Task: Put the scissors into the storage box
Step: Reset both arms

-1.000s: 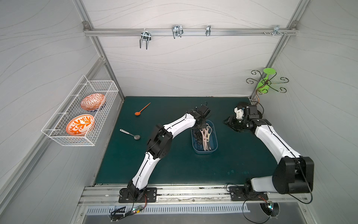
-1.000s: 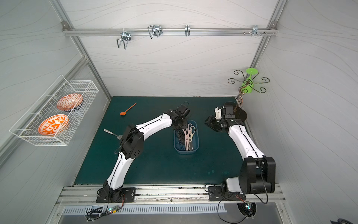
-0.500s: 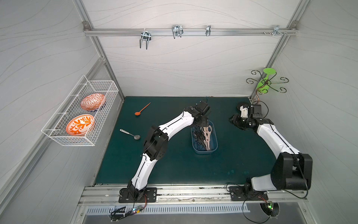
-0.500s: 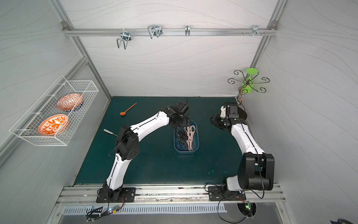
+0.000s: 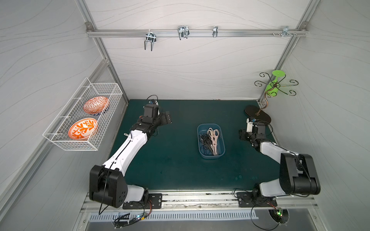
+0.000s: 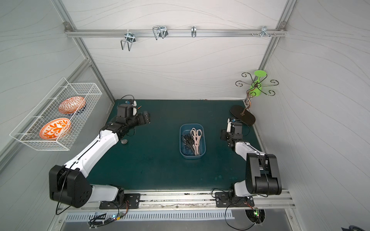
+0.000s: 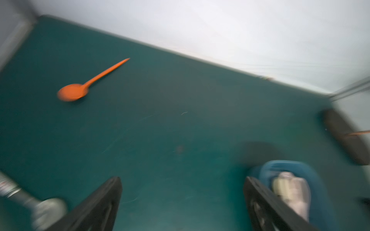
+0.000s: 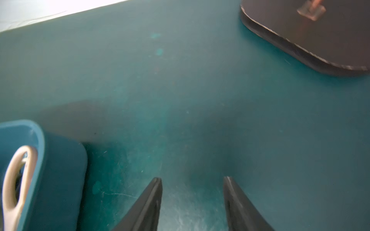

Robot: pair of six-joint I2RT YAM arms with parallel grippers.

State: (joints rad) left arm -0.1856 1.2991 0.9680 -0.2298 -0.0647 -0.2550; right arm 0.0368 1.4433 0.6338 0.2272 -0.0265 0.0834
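Apparently the job is at or very near its end. No pair is seen lying loose on the dark green table mat [image 5: 176, 160] in both top views. A strip of mat under the left arm is hidden, though, so a stray pair there cannot be ruled out.

The scissors [image 5: 212, 138] [image 6: 195, 138] are gathered inside the shallow rectangular blue plastic storage box [image 5: 211, 156] [image 6: 192, 156]. They are large cream-handled and pink-grey-handled metal-bladed shears beside a tangle of smaller black-handled pairs. The box is set near the middle of the mat, between the two arms. The big shears are laid lengthwise, handles toward the back wall, and the pile is kept within the rim. A blue-handled pair cannot be made out.

What remains is judged to be no more than a check of the hidden strip and the parking of the arms. The slim orange plastic spoon [image 7: 80, 90] on the mat is no part of the task.

The left gripper [image 5: 169, 118] [image 7: 182, 180] is held at the far left of the mat, well apart from the box. Its jaws are spread wide and nothing is held between them. The right gripper [image 5: 240, 135] [image 8: 192, 178] is held near the box's right side without touching it. Its jaws are parted with only bare mat between them, and a box corner and a cream handle loop are seen off to one side.
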